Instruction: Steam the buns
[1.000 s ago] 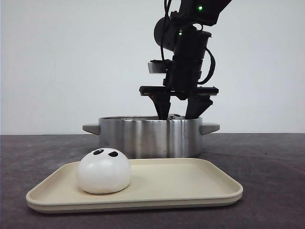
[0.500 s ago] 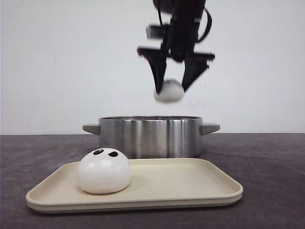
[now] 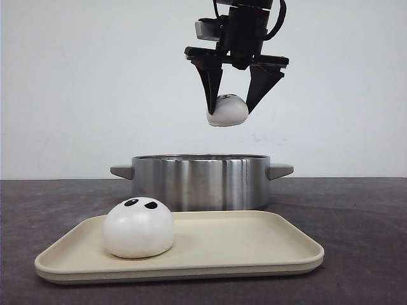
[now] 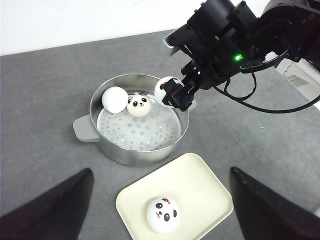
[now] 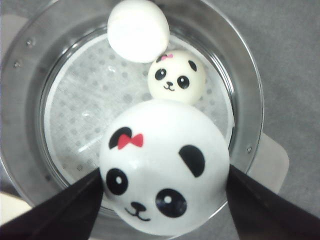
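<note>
Buns: four in view. One bun (image 3: 227, 110) is clamped between the fingers of the right gripper (image 3: 233, 107), held in the air directly above the steel pot (image 3: 200, 183), well clear of its rim. Right wrist view shows its panda face with a red bow turned up toward the camera, fingers pressing on both flanks. Two buns sit on the perforated steamer plate (image 4: 135, 132) inside the pot: one face-up (image 4: 138, 106), one showing only plain white (image 4: 114, 99), touching each other near the far wall. Fourth bun (image 3: 138, 227) rests on the beige tray (image 3: 254, 238), on the surface in front of the pot, toward the left arm's side. Left gripper (image 4: 160, 210): fingers spread wide apart, holding nothing, held high and back from the tray. Key relation: held bun hangs straight above the pot; bare steamer plate lies beneath it. Judgement: whether the carry goes down into the pot or out to the tray cannot be told from this instant.
</note>
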`<state>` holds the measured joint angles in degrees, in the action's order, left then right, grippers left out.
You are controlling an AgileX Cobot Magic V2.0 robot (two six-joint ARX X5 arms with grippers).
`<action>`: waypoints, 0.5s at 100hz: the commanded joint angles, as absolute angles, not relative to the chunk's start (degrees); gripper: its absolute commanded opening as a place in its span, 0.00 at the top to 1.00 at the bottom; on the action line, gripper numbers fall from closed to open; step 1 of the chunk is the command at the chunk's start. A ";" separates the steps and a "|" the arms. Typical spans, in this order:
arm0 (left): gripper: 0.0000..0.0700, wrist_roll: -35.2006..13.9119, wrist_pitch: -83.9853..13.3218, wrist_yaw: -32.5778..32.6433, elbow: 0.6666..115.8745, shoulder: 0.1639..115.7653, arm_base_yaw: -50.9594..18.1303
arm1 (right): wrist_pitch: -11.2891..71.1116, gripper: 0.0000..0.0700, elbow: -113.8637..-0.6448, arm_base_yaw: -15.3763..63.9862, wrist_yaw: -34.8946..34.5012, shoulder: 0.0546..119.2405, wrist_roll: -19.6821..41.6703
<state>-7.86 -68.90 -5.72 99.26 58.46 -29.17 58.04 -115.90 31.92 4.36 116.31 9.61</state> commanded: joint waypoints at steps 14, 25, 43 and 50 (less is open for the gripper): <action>0.29 -7.09 -69.93 -5.56 100.44 58.22 -29.65 | 57.06 0.32 -116.99 32.86 2.74 120.36 10.55; 0.29 -7.09 -70.37 -5.56 100.44 57.54 -29.65 | 56.62 0.32 -116.97 33.36 3.01 122.56 10.50; 0.29 -6.98 -71.13 -5.54 100.44 56.45 -29.65 | 56.53 0.32 -116.97 33.45 3.01 125.82 11.35; 0.29 -6.85 -71.16 -5.54 100.44 56.16 -29.65 | 56.64 0.32 -116.97 33.47 3.01 126.89 11.70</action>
